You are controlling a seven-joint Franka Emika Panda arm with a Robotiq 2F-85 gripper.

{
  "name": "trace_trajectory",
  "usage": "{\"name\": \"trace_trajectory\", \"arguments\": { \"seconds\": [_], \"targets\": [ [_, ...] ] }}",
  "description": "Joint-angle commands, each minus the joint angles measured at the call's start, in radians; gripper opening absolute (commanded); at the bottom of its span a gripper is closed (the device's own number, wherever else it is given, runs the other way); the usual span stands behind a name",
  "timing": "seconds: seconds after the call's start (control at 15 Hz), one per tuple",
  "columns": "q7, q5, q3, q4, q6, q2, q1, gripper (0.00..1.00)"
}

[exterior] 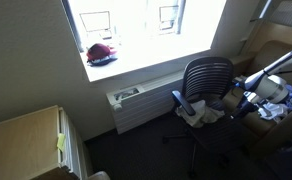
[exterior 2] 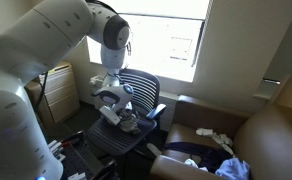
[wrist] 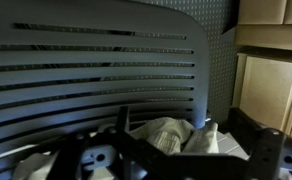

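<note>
Wrist view puts the crumpled white cloth (wrist: 171,135) on the seat of the office chair (wrist: 96,70), at the foot of its slatted backrest. It lies directly under the gripper (wrist: 171,158), whose fingers stand spread wide with nothing between them. In an exterior view the gripper (exterior 2: 116,108) hangs just above the cloth (exterior 2: 129,122), apart from it.

To take the cloth well, I judge the fingers should come straight down astride its highest fold, clear of the backrest. They should close only once they bracket fabric, since a nudged chair may swivel or roll.

Beyond the chair, a brown armchair (exterior 2: 271,125) holds a white garment (exterior 2: 211,135) and a blue garment (exterior 2: 231,170). The wooden cabinet (wrist: 271,90) is closed and shows no contents.
</note>
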Motion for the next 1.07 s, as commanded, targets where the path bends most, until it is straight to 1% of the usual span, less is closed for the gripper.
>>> {"name": "trace_trajectory", "arguments": {
  "seconds": [0.0,0.07,0.13,0.2,0.27,0.33,0.47,0.53,0.6,0.67,0.73,0.8,0.87,0.93,1.0],
  "targets": [
    [-0.262,0.144,0.243,0.128,0.280,0.199,-0.124,1.00],
    [-0.324,0.144,0.312,0.181,0.361,0.272,-0.165,1.00],
    [-0.358,0.104,0.356,0.228,0.432,0.333,-0.195,1.00],
    [-0.374,0.026,0.385,0.266,0.503,0.391,-0.218,1.00],
    [-0.277,0.083,0.313,0.164,0.410,0.250,-0.131,1.00],
    [-0.301,0.052,0.343,0.204,0.454,0.301,-0.162,1.00],
    [-0.332,0.031,0.366,0.243,0.493,0.357,-0.211,1.00],
    [-0.348,-0.019,0.408,0.286,0.536,0.422,-0.273,1.00],
    [-0.344,-0.058,0.438,0.314,0.544,0.467,-0.311,1.00],
    [-0.327,-0.106,0.463,0.340,0.567,0.506,-0.331,1.00],
    [-0.274,-0.154,0.445,0.397,0.515,0.518,-0.312,1.00],
    [-0.262,-0.201,0.468,0.428,0.512,0.564,-0.319,1.00],
    [-0.242,-0.239,0.472,0.459,0.513,0.590,-0.314,1.00],
    [-0.243,-0.293,0.499,0.482,0.525,0.639,-0.322,1.00],
    [-0.114,-0.338,0.461,0.426,0.478,0.538,-0.299,1.00]
  ]
}}
